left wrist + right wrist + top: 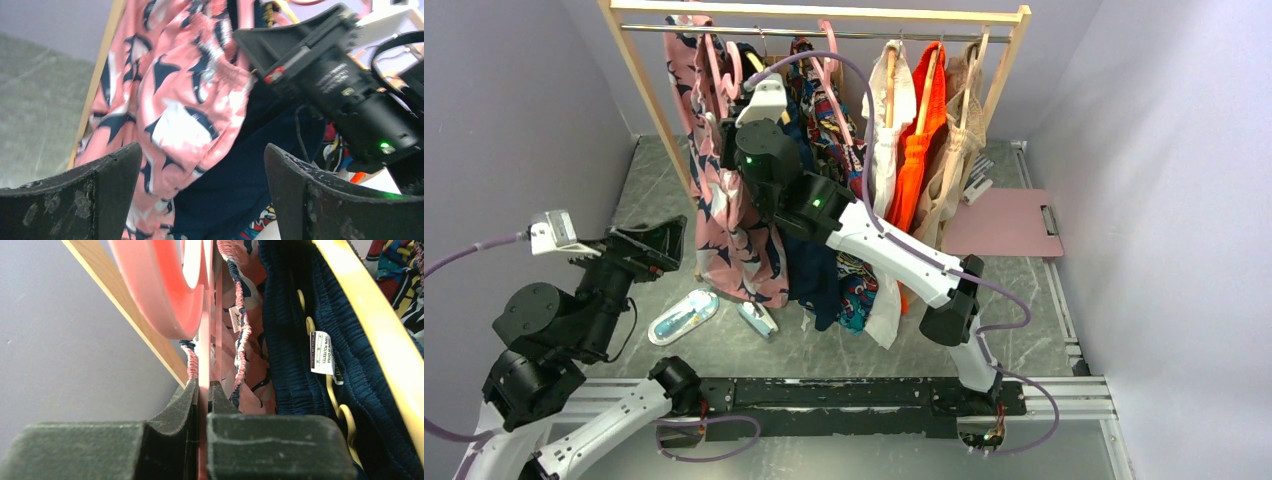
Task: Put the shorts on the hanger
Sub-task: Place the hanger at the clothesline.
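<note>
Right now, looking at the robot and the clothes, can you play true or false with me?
1. The right pincer is shut on the pink hanger. True.
2. The left pincer is holding the shorts. False: it is open with nothing in it, facing the shorts.
3. The shorts hang at the right end of the rack. False: they hang at its left end.
4. An orange garment hangs on the rack. True.
</note>
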{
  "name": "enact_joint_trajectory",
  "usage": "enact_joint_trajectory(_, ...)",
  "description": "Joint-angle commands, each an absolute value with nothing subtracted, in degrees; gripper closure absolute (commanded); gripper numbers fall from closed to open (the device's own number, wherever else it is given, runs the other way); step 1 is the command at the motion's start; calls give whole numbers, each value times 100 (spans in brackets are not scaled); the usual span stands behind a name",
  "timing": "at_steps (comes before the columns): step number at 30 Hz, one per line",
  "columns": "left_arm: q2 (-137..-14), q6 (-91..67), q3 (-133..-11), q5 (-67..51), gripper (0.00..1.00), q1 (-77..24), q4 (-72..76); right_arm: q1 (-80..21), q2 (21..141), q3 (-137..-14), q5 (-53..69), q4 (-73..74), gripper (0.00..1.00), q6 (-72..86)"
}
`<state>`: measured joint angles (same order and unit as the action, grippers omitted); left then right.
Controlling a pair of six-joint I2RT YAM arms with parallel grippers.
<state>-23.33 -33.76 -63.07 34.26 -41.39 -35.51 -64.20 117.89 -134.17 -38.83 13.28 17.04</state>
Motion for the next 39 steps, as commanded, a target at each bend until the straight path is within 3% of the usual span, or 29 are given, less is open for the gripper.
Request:
enact_joint_trajectory(1, -2589, -1312, -6299, 2574, 5, -4110, -1876, -6406, 11416, -13484, -3830, 1179, 100, 2166)
enact_joint_trajectory(9, -3313, -246, -6315, 1617, 1, -4109, -1518, -6426, 11365, -13508, -4066, 1434, 100, 2479)
enact_joint_trajectory(23, -3470, 1249, -5611, 1496, 0, -4105, -742, -6521, 11220, -13368, -4469, 1569, 100, 2938)
enact_joint_trajectory(35, -3607, 2255, -5089, 1759, 6, -4107, 42, -6682, 11178, -13300, -4432, 1627, 100, 3133)
enact_joint_trajectory(39, -3749, 2425, -5124, 1995, 17, -4109, 226, -6745, 11177, -13271, -4437, 1581, 100, 3109)
